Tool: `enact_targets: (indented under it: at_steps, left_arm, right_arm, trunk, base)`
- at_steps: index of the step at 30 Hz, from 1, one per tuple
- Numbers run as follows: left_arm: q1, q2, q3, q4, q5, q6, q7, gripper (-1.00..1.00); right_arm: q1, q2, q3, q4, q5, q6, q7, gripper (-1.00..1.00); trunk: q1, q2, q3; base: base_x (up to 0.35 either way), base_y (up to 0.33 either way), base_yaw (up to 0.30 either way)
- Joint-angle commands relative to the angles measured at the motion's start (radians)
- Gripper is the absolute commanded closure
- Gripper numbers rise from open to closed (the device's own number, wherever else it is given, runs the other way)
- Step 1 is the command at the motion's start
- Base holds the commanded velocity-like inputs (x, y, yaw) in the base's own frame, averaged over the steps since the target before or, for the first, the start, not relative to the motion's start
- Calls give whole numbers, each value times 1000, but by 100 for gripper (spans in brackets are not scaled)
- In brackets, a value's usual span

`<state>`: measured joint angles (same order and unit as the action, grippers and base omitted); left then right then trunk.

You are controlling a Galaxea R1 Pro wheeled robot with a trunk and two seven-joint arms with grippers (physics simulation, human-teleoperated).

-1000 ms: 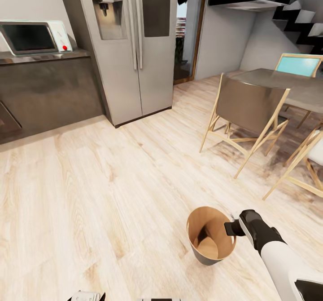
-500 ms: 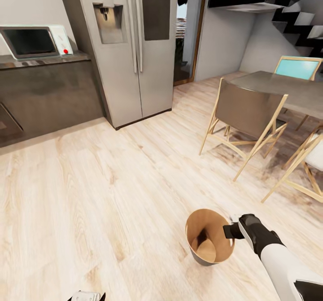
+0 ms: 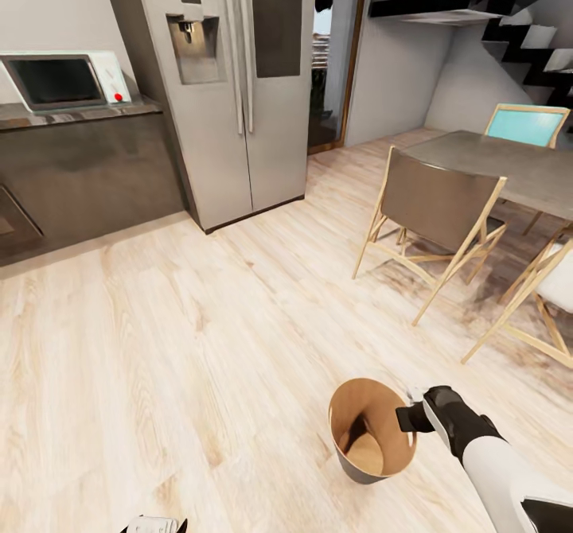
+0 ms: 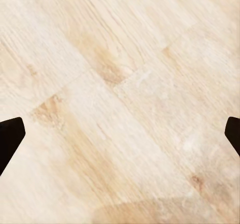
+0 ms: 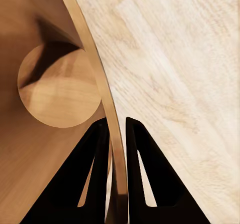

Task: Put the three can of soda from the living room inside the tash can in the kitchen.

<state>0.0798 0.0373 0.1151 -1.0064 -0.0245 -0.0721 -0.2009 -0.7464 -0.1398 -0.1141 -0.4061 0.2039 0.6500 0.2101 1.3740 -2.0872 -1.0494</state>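
One round tapered bin, the tash can [image 3: 368, 431], grey outside and brown inside, hangs over the wood floor [image 3: 183, 334] because our right gripper [image 3: 407, 419] pinches its rim for carrying. We see our left gripper [image 4: 120, 134] spread wide, holding nothing.

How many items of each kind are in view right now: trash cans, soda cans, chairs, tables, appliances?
Trash can: 1, its rim pinched by the right gripper
Soda cans: 0; the trash can's brown bottom lies bare
Chairs: 3, grey, turquoise, white
Dining table: 1
Fridge: 1
Microwave: 1
Total: 7
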Motion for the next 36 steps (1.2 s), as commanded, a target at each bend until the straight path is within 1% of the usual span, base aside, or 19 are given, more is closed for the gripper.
enact_targets:
  at_steps: [1,2,5,16,23,30,36]
  left_arm:
    - [0,0,0,0,0,0,0,-100]
    - [0,0,0,0,0,1,0,-100]
    - [-1,0,-1,0,0,1,0,-100]
    - [-2,1,-2,0,0,2,-1,-100]
    - [-1,1,-2,0,0,2,-2,-100]
    - [-1,1,-2,0,0,2,-2,-100]
    - [-2,1,-2,0,0,2,-2,-100]
  right_arm:
    - [2,1,-2,0,-13,-3,5,100]
    - [16,1,-1,1,-13,-40,5,100]
    - [28,1,-1,1,-12,-80,6,100]
    - [41,-5,-7,3,-12,-88,7,100]
    - [74,-13,-9,1,-11,-91,8,100]
    - [110,-19,-10,0,-9,-147,8,100]
    - [144,-49,-10,-1,-10,-176,8,100]
  trunk:
    - [-4,7,3]
    - [-8,14,6]
    - [-19,35,16]
    - [-61,112,50]
    - [-88,161,72]
    - [-115,210,94]
    - [-138,252,113]
  base:
    - [0,0,0]
    - [0,0,0]
    - [0,0,0]
    - [0,0,0]
    - [0,0,0]
    - [0,0,0]
    - [0,0,0]
